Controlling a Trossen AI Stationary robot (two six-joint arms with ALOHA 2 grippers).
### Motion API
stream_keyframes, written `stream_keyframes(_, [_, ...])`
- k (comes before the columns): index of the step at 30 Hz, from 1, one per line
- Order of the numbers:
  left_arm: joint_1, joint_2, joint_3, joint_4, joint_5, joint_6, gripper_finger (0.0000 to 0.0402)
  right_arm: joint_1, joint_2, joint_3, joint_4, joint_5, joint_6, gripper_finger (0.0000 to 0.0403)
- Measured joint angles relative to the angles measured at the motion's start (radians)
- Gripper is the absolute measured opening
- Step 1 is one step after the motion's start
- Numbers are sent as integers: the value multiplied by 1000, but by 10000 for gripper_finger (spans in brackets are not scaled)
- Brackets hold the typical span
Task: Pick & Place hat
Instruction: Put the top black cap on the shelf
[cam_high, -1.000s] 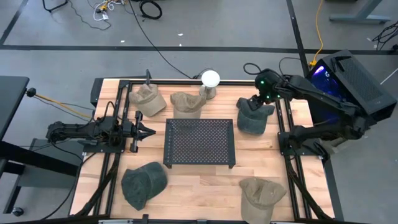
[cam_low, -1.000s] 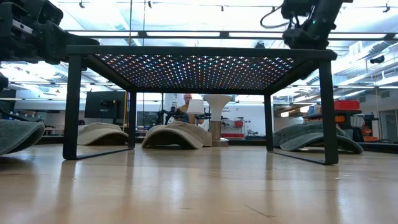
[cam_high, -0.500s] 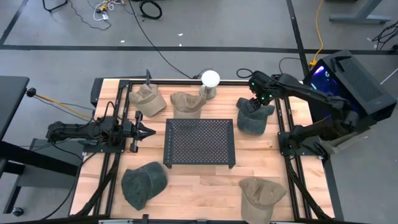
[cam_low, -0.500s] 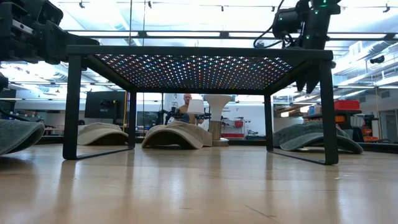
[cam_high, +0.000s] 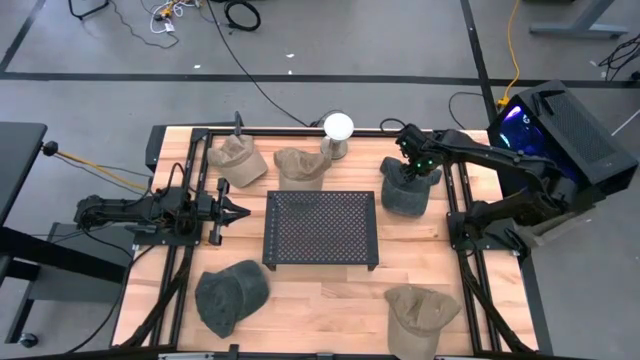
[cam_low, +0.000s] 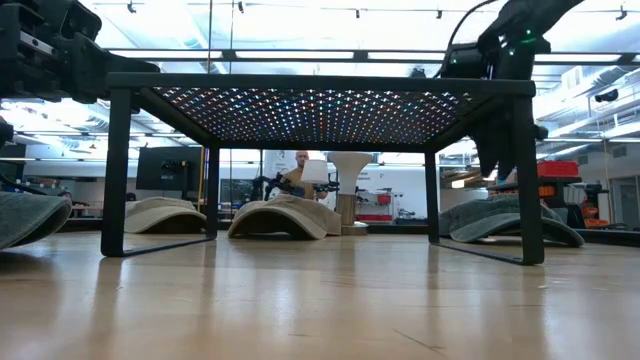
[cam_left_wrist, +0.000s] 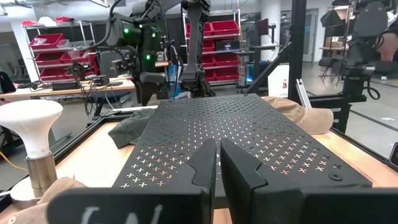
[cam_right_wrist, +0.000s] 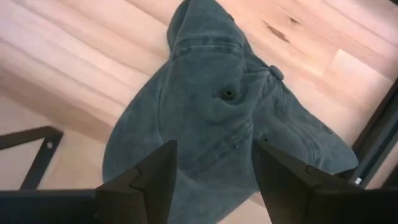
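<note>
Green cap (cam_low: 22, 219) cut off at low view's left edge; person (cam_low: 298, 172) too small.

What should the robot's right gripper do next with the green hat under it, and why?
Probably go straight down and close. The right gripper hangs open just above the green hat, fingers on each side of its crown and not touching it.

A black perforated rack (cam_high: 321, 228) stands mid-table (cam_high: 320, 300). A white bulb-shaped lamp (cam_high: 338, 130) sits at the far edge. Cables (cam_high: 240, 14) lie on the grey floor. Red bins (cam_left_wrist: 48, 59) fill shelves behind.
</note>
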Motion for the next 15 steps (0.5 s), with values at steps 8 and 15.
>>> stream_keyframes(8, [0, 0, 0, 0, 0, 0, 30, -6, 0, -83, 77, 92, 38, 210])
stream_keyframes(15, [0, 0, 0, 0, 0, 0, 30, -6, 0, -155, 175, 102, 78, 210])
